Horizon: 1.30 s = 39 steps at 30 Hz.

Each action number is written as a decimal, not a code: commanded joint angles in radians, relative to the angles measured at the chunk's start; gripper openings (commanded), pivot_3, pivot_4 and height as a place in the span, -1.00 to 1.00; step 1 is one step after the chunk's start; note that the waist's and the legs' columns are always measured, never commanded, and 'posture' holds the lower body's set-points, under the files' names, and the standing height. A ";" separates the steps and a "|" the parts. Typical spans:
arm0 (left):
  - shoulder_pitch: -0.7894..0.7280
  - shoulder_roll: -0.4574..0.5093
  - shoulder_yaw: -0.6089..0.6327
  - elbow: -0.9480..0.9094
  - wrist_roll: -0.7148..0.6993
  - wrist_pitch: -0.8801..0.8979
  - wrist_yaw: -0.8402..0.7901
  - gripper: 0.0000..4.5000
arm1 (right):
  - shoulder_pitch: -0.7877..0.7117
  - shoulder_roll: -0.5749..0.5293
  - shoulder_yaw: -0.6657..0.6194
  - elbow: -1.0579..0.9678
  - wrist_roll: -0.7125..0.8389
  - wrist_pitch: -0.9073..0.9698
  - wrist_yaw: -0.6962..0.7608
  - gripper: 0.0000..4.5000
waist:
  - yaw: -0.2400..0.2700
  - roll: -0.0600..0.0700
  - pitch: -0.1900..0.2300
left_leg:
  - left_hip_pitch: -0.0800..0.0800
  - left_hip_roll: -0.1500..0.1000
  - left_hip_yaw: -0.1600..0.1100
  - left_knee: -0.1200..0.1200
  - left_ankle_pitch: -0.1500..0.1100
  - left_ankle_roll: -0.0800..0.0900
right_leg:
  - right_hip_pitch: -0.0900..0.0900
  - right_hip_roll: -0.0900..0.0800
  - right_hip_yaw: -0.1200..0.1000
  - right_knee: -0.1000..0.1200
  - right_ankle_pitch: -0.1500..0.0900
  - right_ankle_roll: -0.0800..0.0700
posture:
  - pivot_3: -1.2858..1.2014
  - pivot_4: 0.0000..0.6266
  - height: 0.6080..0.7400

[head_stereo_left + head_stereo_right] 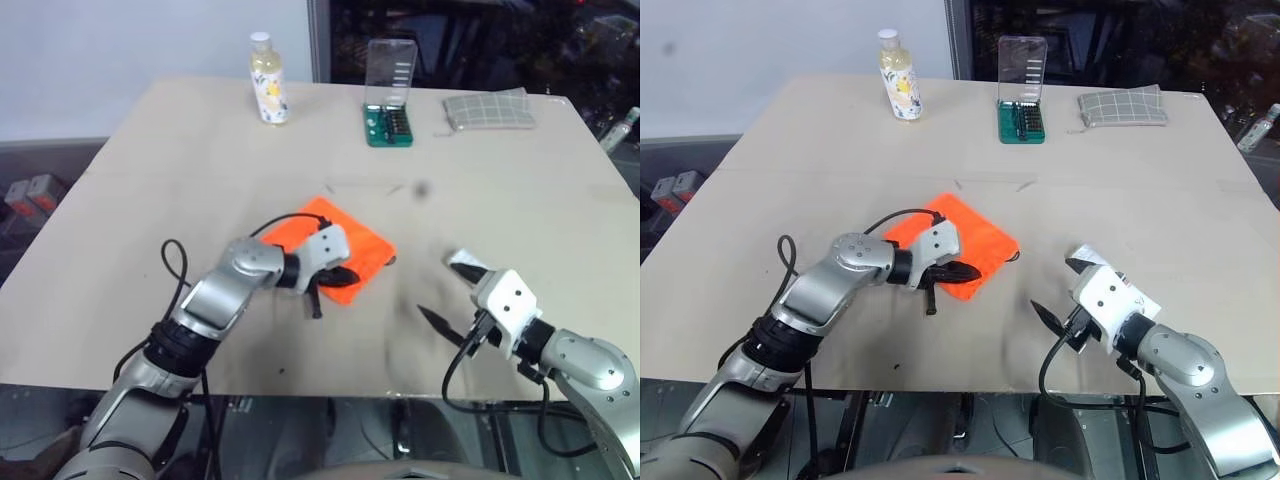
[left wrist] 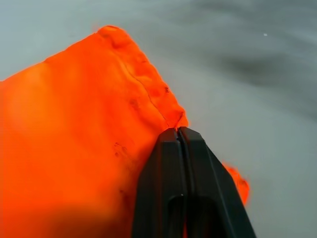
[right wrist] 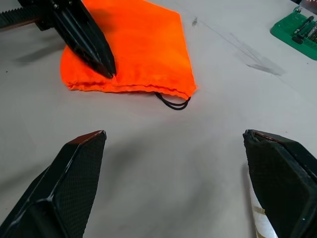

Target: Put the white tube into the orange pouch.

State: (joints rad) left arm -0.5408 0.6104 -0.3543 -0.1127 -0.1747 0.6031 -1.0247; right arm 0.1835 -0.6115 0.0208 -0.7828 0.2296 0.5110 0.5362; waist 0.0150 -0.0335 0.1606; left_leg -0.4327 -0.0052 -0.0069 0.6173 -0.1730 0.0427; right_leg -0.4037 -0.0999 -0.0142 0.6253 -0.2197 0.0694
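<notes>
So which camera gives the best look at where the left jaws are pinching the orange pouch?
The right wrist view: the left gripper bites the orange pouch at its hemmed edge, with the drawstring loop visible. The left wrist view shows shut jaws on orange fabric very close up. The eye views show the whole pouch, partly covered by the gripper.

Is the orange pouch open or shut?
Shut: the pouch lies flat, its gathered edge closed, with the left gripper pinching that edge.
</notes>
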 commanded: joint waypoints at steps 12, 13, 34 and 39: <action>-0.065 0.091 0.243 0.076 -0.254 0.144 -0.159 -0.97 | 0.003 0.019 -0.012 -0.027 -0.027 -0.043 -0.013 1.00 | 0.000 0.000 0.000 | 0.000 0.000 0.000 0.000 0.000 0.000 | 0.000 0.001 0.000 0.000 0.000 0.000 | 0.03 -0.52 1.00; -0.074 0.091 0.269 0.086 -0.289 0.169 -0.172 -0.97 | 0.002 0.021 -0.010 -0.026 -0.027 -0.044 -0.013 1.00 | 0.000 0.000 0.000 | 0.000 0.000 0.000 0.000 0.000 0.000 | 0.000 0.001 0.000 0.000 0.000 0.000 | 0.03 -0.52 1.00; -0.022 0.064 0.104 -0.100 -0.179 0.109 -0.007 -0.07 | -0.066 -0.014 -0.059 0.163 -0.159 0.178 -0.112 1.00 | 0.000 0.000 0.000 | 0.000 0.000 0.002 0.000 0.000 0.000 | 0.000 0.001 0.002 0.000 0.000 0.000 | 0.03 -0.52 1.00; -0.020 0.089 0.051 -0.073 -0.107 0.016 -0.041 0.15 | -0.054 -0.023 -0.054 0.158 -0.158 0.201 -0.100 1.00 | 0.000 0.001 0.000 | 0.000 0.000 0.001 0.000 0.000 0.000 | 0.000 0.001 0.001 0.000 0.000 0.000 | 0.03 -0.52 1.00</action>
State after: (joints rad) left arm -0.5459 0.6894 -0.2876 -0.1758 -0.3099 0.6644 -1.0534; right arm 0.1273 -0.6195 -0.0162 -0.5930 0.0779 0.7072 0.4319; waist 0.0148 -0.0329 0.1607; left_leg -0.4328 -0.0047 -0.0057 0.6176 -0.1730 0.0426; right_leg -0.4041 -0.0991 -0.0130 0.6256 -0.2196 0.0690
